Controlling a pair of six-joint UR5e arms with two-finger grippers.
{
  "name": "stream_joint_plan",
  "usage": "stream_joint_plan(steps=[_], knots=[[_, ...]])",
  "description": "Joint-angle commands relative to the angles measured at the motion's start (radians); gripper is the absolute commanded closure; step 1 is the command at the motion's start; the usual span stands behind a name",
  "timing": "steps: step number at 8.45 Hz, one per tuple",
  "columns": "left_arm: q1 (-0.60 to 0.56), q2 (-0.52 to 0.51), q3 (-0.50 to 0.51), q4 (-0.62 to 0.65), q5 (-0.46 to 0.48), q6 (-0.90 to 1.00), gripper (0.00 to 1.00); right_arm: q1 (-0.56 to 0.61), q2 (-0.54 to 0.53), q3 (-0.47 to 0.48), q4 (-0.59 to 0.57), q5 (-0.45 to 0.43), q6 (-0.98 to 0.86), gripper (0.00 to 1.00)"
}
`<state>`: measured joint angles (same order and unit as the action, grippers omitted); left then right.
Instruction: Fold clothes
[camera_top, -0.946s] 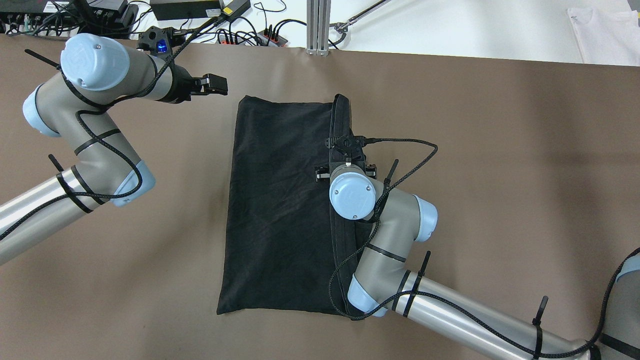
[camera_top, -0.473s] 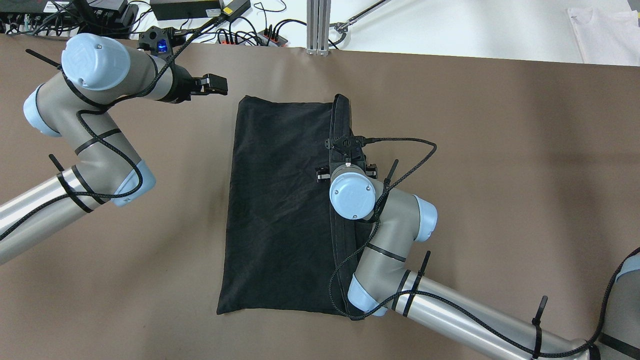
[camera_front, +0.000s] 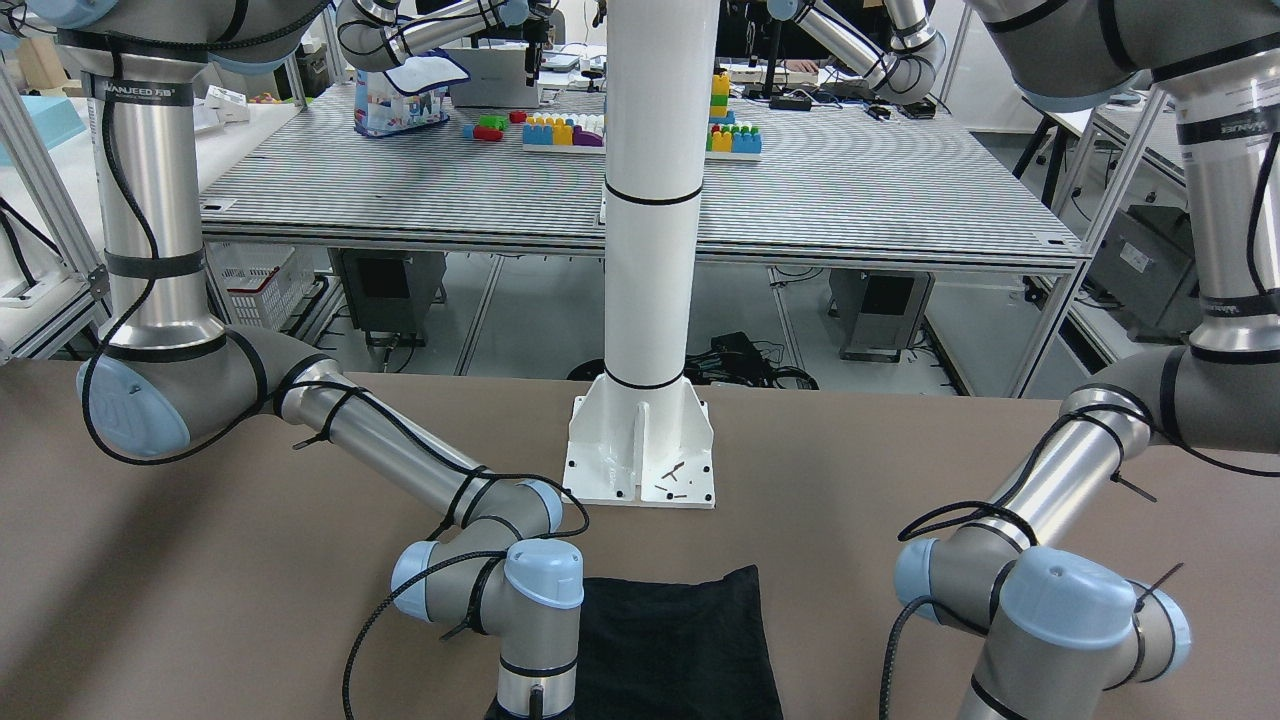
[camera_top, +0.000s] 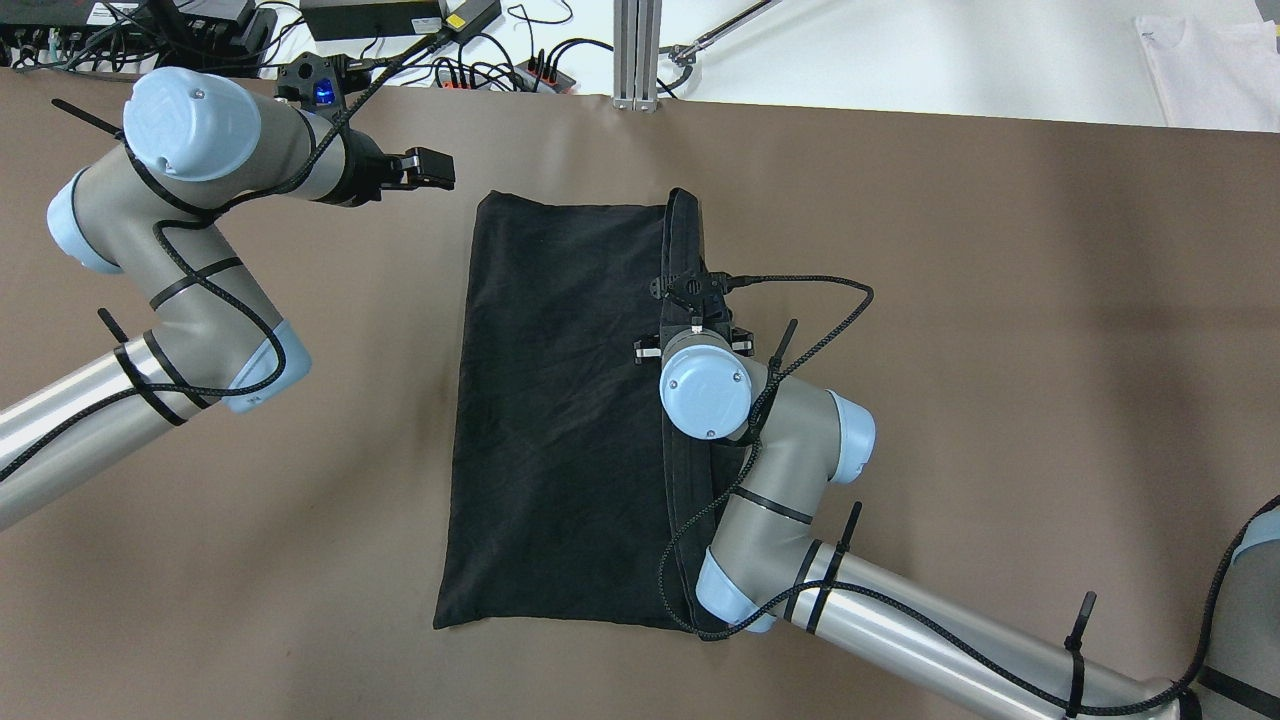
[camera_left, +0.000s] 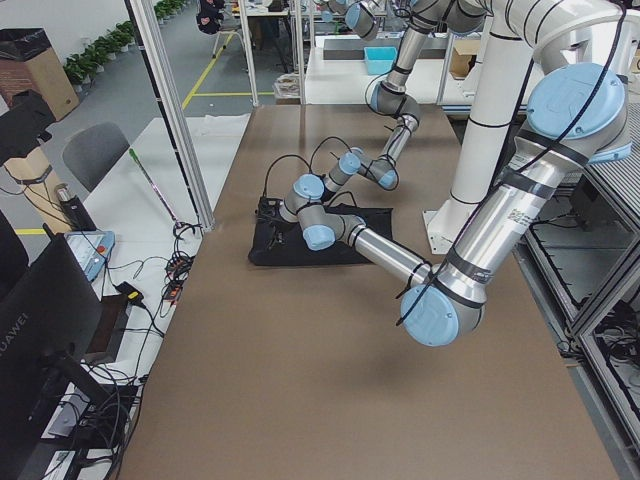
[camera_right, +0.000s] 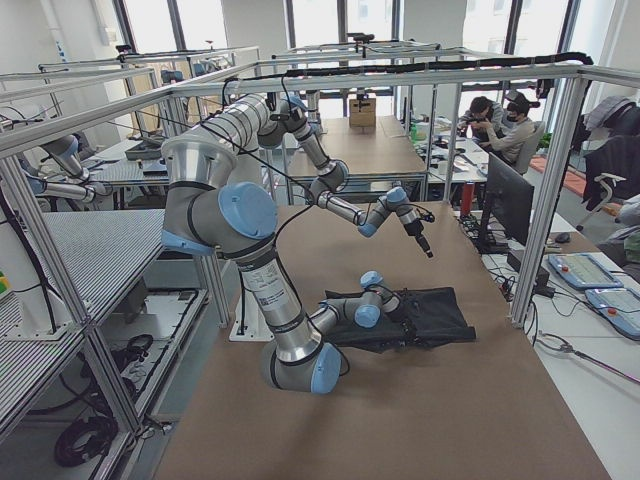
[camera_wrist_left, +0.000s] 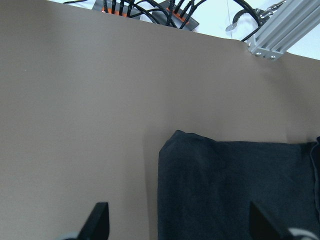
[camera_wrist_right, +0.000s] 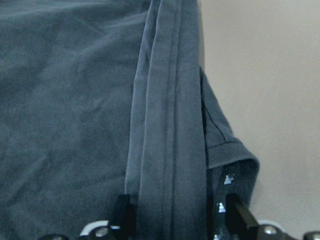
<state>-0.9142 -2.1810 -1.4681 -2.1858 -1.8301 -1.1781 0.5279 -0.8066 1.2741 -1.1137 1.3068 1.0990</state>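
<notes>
The clothes (camera_top: 560, 400) lie flat on the brown desk (camera_top: 1000, 350) as a long dark rectangle running away from the robot, with a raised hemmed band (camera_wrist_right: 170, 125) along the right side. About halfway up that side, the right tool (camera_wrist_right: 178, 212) points down onto the band. Its jaws are apart and sit on either side of the band, and the wrist view shows no pinch in the fabric.

The step looks like briefly gripping this edge and moving out to the right. To do it well, the tool should drop until both fingers reach below every layer of the band before closing. Any lift should be low, because a single grip at mid-edge will let both ends sag. Any later fold should go straight across so the edges land parallel.

Farther out, the left tool (camera_wrist_left: 180, 222) hovers with its jaws wide over bare desk, just beyond the far left corner (camera_top: 485, 197) of the clothes. It could take or pin that corner.

Against the earlier overhead pictures, almost nothing differs. The clothes keep the same outline, the left arm has not moved, and the right wrist has shifted only very slightly, if at all.
</notes>
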Motion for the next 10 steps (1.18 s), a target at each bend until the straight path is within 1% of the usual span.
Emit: stream_joint_plan(steps=[1,3,5,7,8,9,10], knots=[[0.000,0.000,0.000,0.000,0.002,0.000,0.00,0.009,0.000,0.014,0.002,0.011,-0.008,0.56],[0.000,0.000,-0.001,0.001,0.002,0.000,0.00,0.027,-0.008,0.043,0.002,0.031,-0.059,0.55],[0.000,0.000,-0.003,0.001,0.002,0.000,0.00,0.035,-0.038,0.057,0.005,0.038,-0.064,0.55],[0.000,0.000,-0.003,0.001,0.002,0.000,0.00,0.040,-0.037,0.064,0.003,0.035,-0.059,0.53],[0.000,0.000,-0.003,0.001,0.002,0.000,0.00,0.038,-0.028,0.050,0.002,0.035,-0.056,0.50],[0.002,0.001,-0.003,0.001,0.002,0.000,0.00,0.035,-0.017,0.028,0.002,0.035,-0.056,0.44],[0.002,0.001,-0.001,0.001,0.002,0.000,0.00,0.031,0.001,0.007,0.002,0.032,-0.054,0.40]])
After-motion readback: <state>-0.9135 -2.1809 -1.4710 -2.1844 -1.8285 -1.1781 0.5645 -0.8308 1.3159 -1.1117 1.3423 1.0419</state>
